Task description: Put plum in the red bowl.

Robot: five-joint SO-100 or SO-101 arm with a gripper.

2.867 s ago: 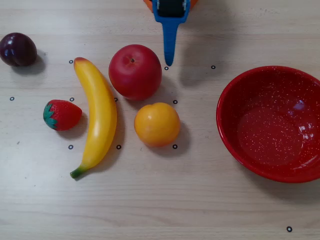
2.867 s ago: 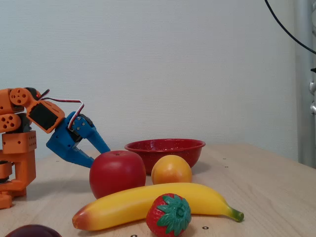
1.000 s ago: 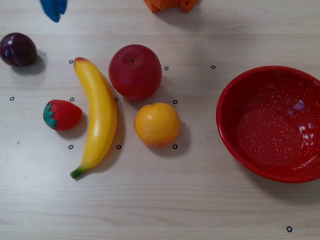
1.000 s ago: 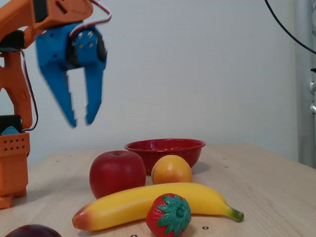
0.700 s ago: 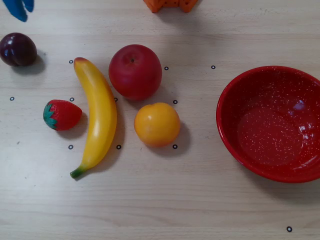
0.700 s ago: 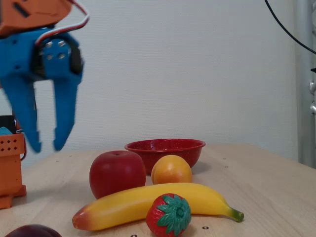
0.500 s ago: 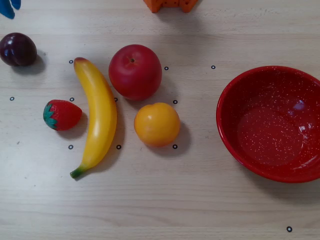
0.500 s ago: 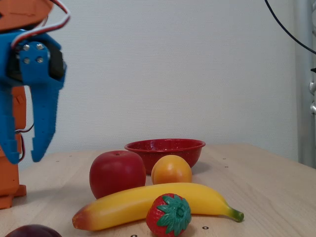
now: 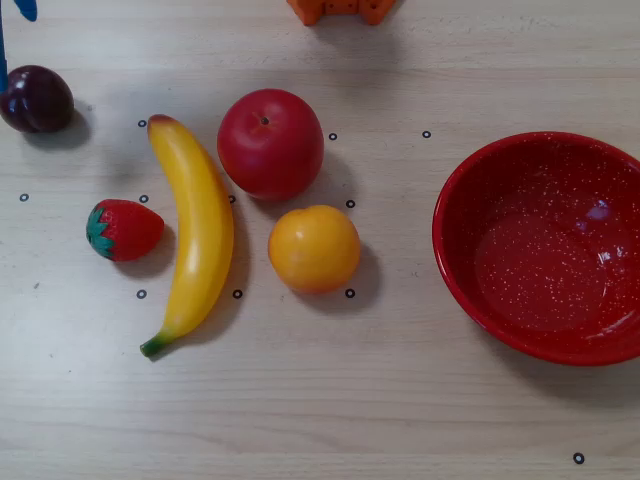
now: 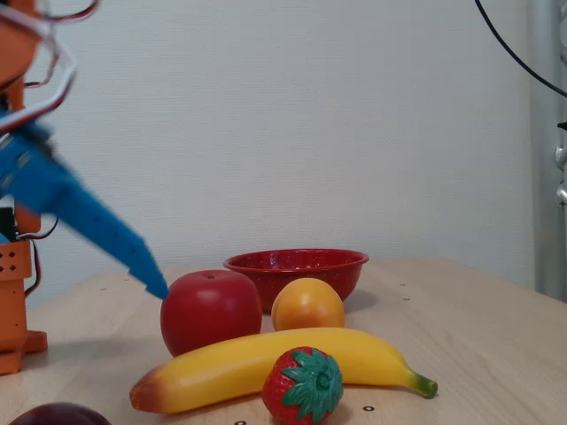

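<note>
The plum (image 9: 36,98), dark purple and glossy, lies at the far left of the table in the overhead view; only its top shows at the bottom left edge of the fixed view (image 10: 58,414). The red bowl (image 9: 460,290) with white speckles stands empty at the right, and at the back in the fixed view (image 10: 297,262). My blue gripper (image 9: 12,45) hangs at the top left corner, just above the plum and mostly cut off by the frame. It is open and holds nothing. One of its fingers (image 10: 106,239) slants down to the right in the fixed view.
A red apple (image 9: 270,143), an orange (image 9: 314,248), a yellow banana (image 9: 195,230) and a strawberry (image 9: 124,229) lie between the plum and the bowl. The orange arm base (image 9: 340,10) sits at the top edge. Small black ring marks dot the wooden table.
The gripper rose from beside the apple and swung left across the table to the plum's corner. In the last half second it dropped and one finger swung outward.
</note>
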